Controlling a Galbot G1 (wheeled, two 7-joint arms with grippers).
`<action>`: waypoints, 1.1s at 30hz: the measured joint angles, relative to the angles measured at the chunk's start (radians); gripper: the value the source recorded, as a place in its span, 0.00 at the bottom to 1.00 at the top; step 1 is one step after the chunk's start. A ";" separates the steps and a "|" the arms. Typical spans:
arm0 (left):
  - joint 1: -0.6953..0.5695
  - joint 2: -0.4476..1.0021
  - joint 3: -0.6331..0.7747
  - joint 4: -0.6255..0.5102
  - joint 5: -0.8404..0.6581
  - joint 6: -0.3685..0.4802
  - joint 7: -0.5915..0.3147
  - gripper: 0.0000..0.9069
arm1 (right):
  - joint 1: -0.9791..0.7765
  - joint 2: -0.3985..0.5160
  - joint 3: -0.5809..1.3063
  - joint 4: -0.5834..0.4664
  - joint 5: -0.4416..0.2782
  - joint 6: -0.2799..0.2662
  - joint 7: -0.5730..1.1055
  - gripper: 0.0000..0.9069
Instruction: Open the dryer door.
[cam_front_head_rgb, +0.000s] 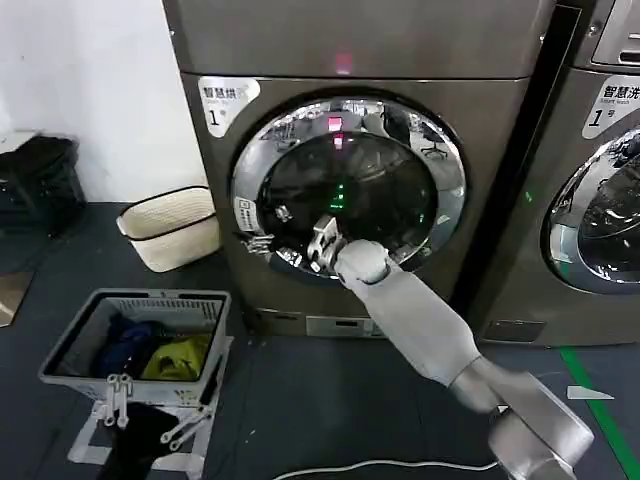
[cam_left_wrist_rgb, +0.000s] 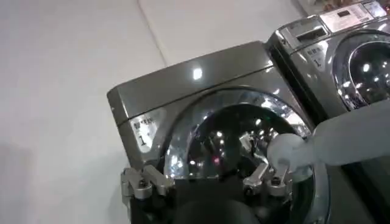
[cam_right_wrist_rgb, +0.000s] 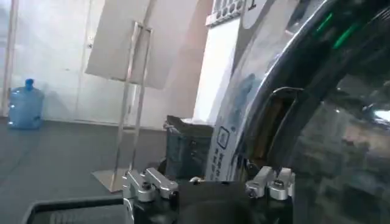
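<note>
I am reaching my right gripper (cam_front_head_rgb: 320, 243) to the lower left of the dryer door (cam_front_head_rgb: 400, 130); its fingers are parted and holding nothing; the door is sitting shut, filling its machine's (cam_front_head_rgb: 350, 40) front; I judge the chrome ring slippery and stiff, so I am favouring the recessed handle (cam_right_wrist_rgb: 271, 119) at its left edge.

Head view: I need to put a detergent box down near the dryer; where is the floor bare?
Bare floor lies between the laundry basket and the right arm, in front of the dryer. Left of the dryer is crowded by a cream bin and a dark object against the wall. The right gripper is at the dryer door.
</note>
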 joint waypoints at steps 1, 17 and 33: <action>0.001 0.000 0.000 0.000 0.001 0.000 0.000 1.00 | 0.000 0.000 -0.001 -0.002 0.001 0.005 -0.011 1.00; -0.008 0.002 -0.014 0.008 -0.007 0.003 0.000 1.00 | 0.004 -0.061 -0.064 0.080 0.091 -0.009 -0.074 1.00; -0.110 0.113 -0.107 0.112 -0.112 0.079 0.041 1.00 | -0.049 -0.279 -0.108 0.389 0.258 -0.060 -0.113 1.00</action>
